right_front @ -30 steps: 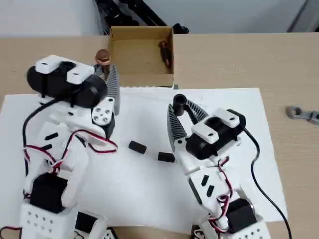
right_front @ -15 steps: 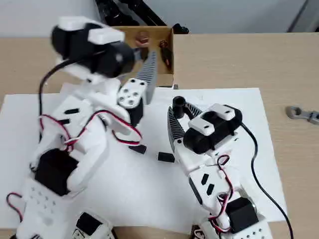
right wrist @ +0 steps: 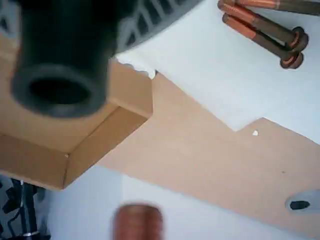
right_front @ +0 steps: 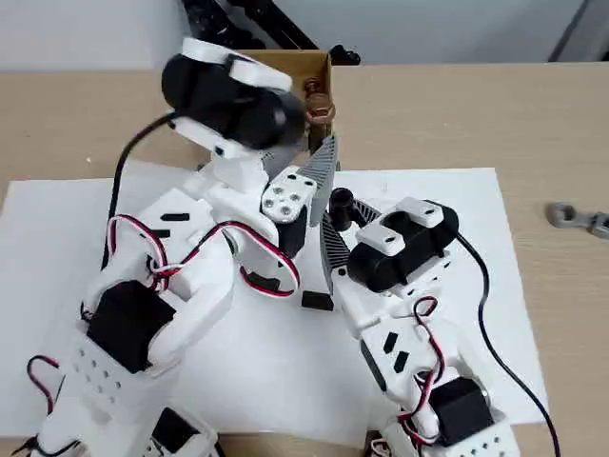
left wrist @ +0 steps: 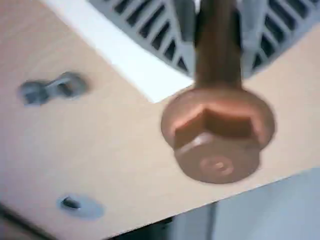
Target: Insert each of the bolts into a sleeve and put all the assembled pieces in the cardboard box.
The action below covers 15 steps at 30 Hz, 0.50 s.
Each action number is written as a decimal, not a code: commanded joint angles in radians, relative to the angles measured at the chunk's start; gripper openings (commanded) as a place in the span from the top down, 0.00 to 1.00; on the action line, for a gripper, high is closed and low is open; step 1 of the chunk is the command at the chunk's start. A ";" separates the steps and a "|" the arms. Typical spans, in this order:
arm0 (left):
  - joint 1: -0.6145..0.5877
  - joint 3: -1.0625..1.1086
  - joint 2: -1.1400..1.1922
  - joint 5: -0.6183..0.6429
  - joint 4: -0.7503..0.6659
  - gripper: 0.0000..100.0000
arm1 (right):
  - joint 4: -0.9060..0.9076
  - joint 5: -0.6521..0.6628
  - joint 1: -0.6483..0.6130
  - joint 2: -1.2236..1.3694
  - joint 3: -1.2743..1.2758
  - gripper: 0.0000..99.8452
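**Copper bolt and black sleeve held up near the box**

Left pincer (right_front: 322, 135) is clamped on a copper bolt (right_front: 320, 107) by its shank, hex head pointing away from the fingers. It holds the bolt at the right wall of the cardboard box (right_front: 285, 63), which sits toward the far edge of the counter (right_front: 114, 105). Right pincer (right_front: 344, 211) grips a black sleeve (right_front: 340, 199) nearby, over the white sheet (right_front: 476, 248). Two loose sleeves lie on the sheet between the arms. Two more bolts (right wrist: 265, 30) lie side by side on the sheet. A wrench (right_front: 571, 216) rests near the counter's right edge.
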 commanded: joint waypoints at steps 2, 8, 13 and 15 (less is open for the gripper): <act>0.002 -0.053 0.003 0.057 -0.031 0.99 | 0.001 -0.012 -0.001 -0.002 -0.061 1.00; 0.003 -0.044 0.005 0.060 -0.072 0.99 | -0.047 -0.037 0.001 -0.002 -0.063 1.00; 0.002 0.030 0.005 0.055 -0.129 0.99 | -0.054 -0.063 -0.001 -0.002 -0.063 1.00; 0.003 0.059 0.005 0.057 -0.146 0.99 | -0.053 -0.063 -0.001 -0.002 -0.063 1.00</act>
